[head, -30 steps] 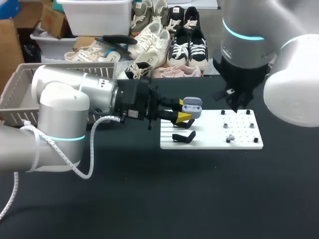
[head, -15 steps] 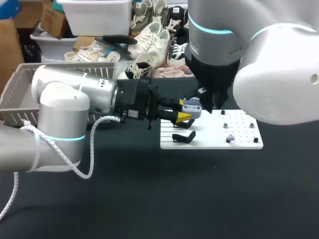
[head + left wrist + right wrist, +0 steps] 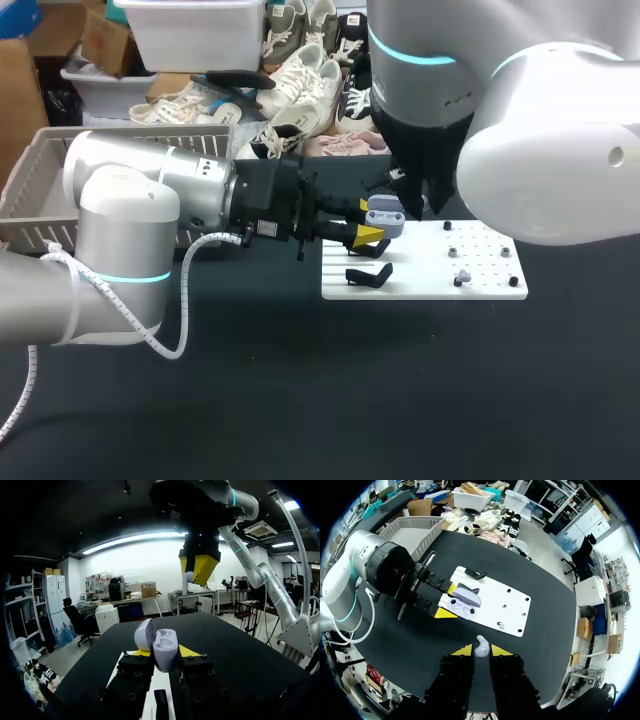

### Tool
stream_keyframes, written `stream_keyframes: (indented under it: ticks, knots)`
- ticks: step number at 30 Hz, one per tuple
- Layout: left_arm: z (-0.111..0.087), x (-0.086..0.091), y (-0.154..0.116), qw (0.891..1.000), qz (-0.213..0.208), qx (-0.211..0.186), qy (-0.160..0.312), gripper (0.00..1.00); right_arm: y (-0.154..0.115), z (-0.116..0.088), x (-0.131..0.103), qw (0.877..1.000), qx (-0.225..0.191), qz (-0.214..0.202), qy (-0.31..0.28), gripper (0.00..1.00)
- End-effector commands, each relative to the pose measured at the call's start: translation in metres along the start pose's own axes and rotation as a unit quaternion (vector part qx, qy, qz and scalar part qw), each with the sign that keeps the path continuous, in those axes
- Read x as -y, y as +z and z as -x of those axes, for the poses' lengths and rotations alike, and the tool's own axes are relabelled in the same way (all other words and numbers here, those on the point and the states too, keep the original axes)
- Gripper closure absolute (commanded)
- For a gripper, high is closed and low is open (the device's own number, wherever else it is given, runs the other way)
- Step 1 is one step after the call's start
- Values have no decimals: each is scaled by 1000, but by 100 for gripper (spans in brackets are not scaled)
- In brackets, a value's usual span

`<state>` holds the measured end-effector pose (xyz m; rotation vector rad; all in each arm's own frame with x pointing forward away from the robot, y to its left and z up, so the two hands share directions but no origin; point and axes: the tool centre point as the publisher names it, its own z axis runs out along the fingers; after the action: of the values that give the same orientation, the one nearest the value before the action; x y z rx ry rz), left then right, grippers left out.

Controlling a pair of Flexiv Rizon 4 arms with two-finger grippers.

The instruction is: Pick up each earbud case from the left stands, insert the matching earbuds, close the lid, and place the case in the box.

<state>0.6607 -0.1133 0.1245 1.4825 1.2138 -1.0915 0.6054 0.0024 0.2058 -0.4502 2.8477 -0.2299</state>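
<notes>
Right claw (image 3: 481, 651) with earbud (image 3: 480, 644) overhangs the open case (image 3: 462, 608) beside a black stand (image 3: 368, 274).

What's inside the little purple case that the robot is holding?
Two small hollows show in the open case, and they look empty. The left gripper hides its sides.

The left arm (image 3: 120, 230) is showing smooth, rounded silver-grey shells, with a thin cyan ring (image 3: 125, 278) glowing round one joint and a white spiral-wrapped cable (image 3: 183, 300) looping off it. Black blocky parts are forming its wrist. The right arm (image 3: 520, 130) is showing the same pale shells, cyan ring and black wrist. The left gripper (image 3: 165, 652) and right gripper (image 3: 481, 651) are showing black fingers dotted with screw holes and ending in yellow tips.
</notes>
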Motion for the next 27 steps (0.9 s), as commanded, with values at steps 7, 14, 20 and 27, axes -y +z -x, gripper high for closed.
stream_keyframes:
  ticks: [7,14,20,27]
  knots:
    - [0,0,0,1000,0,-1,0,100,-2,18,-2,972,-82,9,221,100]
    - [0,0,0,1000,0,-1,0,100,-6,9,-5,958,-91,39,268,100]
    - [0,0,0,1000,0,-1,0,100,-6,9,-5,958,-91,39,268,100]
    - [0,0,0,1000,0,-1,0,100,-6,9,-5,958,-91,39,268,100]
